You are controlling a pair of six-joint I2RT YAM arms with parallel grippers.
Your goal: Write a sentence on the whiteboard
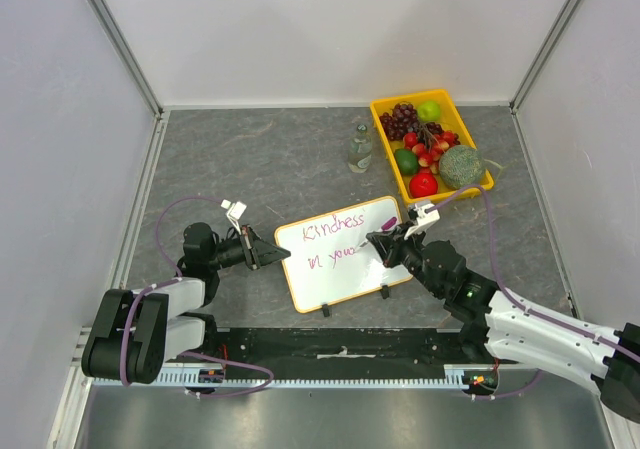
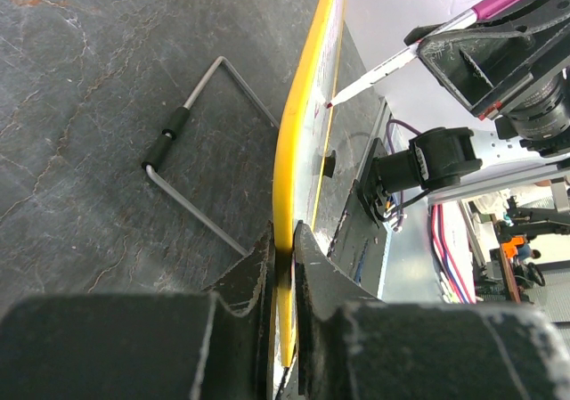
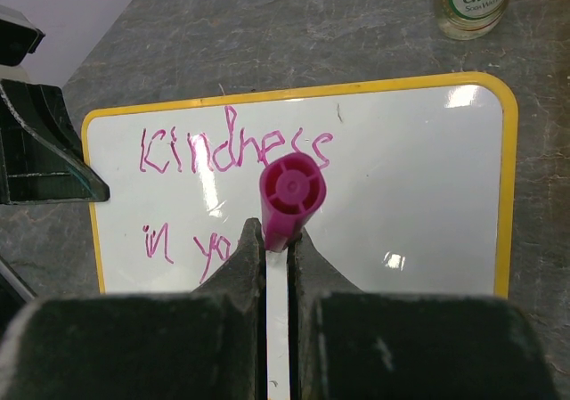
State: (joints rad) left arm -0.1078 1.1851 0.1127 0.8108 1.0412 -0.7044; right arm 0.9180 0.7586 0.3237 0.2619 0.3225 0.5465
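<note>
The whiteboard point(image 1: 345, 252), white with a yellow rim, lies tilted on the grey table. The sentence point(image 1: 335, 226) on it reads "Kindness" above "in you" in purple-pink, also partly clear in the right wrist view point(image 3: 233, 148). My left gripper point(image 1: 272, 253) is shut on the board's left edge; its jaws clamp the yellow rim point(image 2: 294, 195). My right gripper point(image 1: 385, 245) is shut on a white marker with a magenta end point(image 3: 290, 195). The marker's tip point(image 2: 331, 102) touches the board near the second line.
A yellow tray point(image 1: 486, 179) of fruit and vegetables stands at the back right. A small glass bottle point(image 1: 360, 149) stands left of it, behind the board. The board's wire stand point(image 2: 191, 159) rests on the table. Grey walls close the sides.
</note>
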